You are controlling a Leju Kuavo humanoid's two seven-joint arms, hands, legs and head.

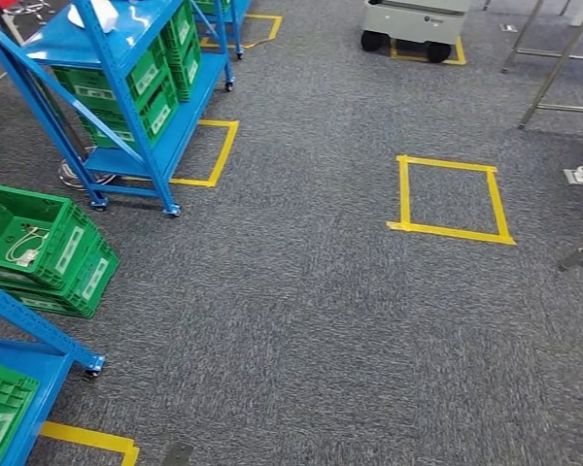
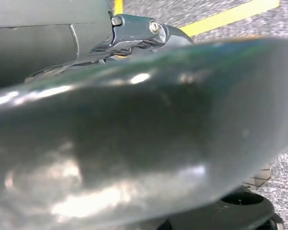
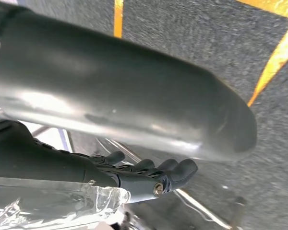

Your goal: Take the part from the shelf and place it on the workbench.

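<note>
The right hand point(image 3: 142, 175) grips a crinkled clear-wrapped part point(image 3: 59, 203), mostly cut off; the left hand's point(image 2: 142, 134) grip cannot be told, blurred.

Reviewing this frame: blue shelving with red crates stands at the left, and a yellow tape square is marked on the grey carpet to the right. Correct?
Not quite: the crates are green, not red, as the head view shows. The rest holds: they sit in the blue shelving at the left, and the yellow tape square is marked on the grey carpet to the right.
</note>
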